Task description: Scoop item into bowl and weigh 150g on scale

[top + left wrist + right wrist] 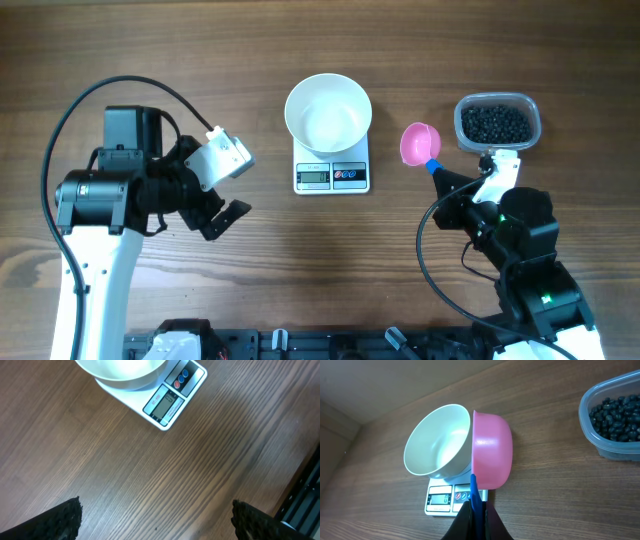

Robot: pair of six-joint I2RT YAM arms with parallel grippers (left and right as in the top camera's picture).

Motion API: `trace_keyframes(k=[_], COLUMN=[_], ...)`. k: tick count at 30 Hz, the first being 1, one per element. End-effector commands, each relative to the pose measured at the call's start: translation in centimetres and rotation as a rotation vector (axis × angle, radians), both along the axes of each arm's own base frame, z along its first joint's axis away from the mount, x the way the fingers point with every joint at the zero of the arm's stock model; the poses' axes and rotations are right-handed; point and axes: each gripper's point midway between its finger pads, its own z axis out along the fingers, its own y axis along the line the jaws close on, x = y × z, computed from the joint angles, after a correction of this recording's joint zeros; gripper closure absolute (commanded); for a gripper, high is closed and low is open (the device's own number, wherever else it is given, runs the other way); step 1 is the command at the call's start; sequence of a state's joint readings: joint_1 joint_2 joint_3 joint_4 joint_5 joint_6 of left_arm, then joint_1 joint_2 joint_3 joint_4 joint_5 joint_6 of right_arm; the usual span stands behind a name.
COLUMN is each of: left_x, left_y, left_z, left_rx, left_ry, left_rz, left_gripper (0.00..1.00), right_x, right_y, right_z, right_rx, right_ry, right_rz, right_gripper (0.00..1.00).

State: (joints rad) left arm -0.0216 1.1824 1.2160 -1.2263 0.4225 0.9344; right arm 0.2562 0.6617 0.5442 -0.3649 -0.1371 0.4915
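As the overhead camera looks down, a wooden table [250, 60] fills the view, with a small white scale [332, 176] near its centre and a round white bowl [328, 112] sitting on the scale's platform. Along the scale's near edge are a grey display [313, 177] and three round buttons [349, 175] (one red, two blue; the digits are too small to read). The bowl's smooth white inside faces up.

To the right of the scale, well apart from the bowl, a clear plastic tub [498, 98] sits on the table, and the black beads [495, 124] lie heaped inside it. Between scale and tub is a small pink scoop [419, 143] with a blue handle [432, 164].

The right gripper [438, 172] reaches in from the lower right, its jaws pinched tight on the blue handle and holding the scoop. From the right wrist camera, the scoop is tipped on its side, its rounded back toward the camera and its rim turned toward the bowl. There it overlaps the bowl's edge, though the overhead view shows a gap between them. The scoop is held clear of the table.

The left gripper [218, 188] hovers over bare wood to the left of the scale, holding nothing. Its two dark, ridged fingers [67, 520] sit at opposite bottom corners of the left wrist view, spread wide. Wood grain lies between them, and the scale and bowl are at the top of that view.
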Motion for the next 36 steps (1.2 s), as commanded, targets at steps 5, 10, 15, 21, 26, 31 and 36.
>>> trace_keyframes(k=[5,10,15,21,26,31,36], left_x=[0.7,0.6,0.6,0.6,0.6,0.6,0.6], left_y=[-0.7,-0.7,-0.7,-0.7,-0.7,-0.7,-0.7], left_z=[-1.8,-1.8,-1.8,-1.8,-1.8,-1.8,-1.8], left_rx=[-0.046,-0.042,-0.042,-0.042,-0.042,-0.042,-0.042], left_ry=[0.075,0.077,0.078,0.077,0.078,0.077,0.078], left_rz=[-0.037,-0.035,-0.035,-0.035,-0.035,-0.035,-0.035], left_gripper=[0.0,0.0,0.0,0.0,0.0,0.0,0.0], right_x=[0.2,0.3,0.4,-0.2,2.3,4.8,6.4], right_y=[-0.4,-0.7,-1.2,-5.4,-8.2,-7.6,-9.9], right_z=[0.6,0.6,2.6,7.0,5.3,5.2,6.3], right_rx=[-0.019,-0.028,-0.089,-0.364,-0.513,-0.447,-0.674], right_ry=[-0.029,-0.032,-0.075,0.029,0.145,0.246,0.318], right_rz=[-0.009,-0.026,-0.028,-0.143,-0.289,-0.354,-0.307], right_gripper=[0.96,0.96,0.96,0.96,0.96,0.96,0.96])
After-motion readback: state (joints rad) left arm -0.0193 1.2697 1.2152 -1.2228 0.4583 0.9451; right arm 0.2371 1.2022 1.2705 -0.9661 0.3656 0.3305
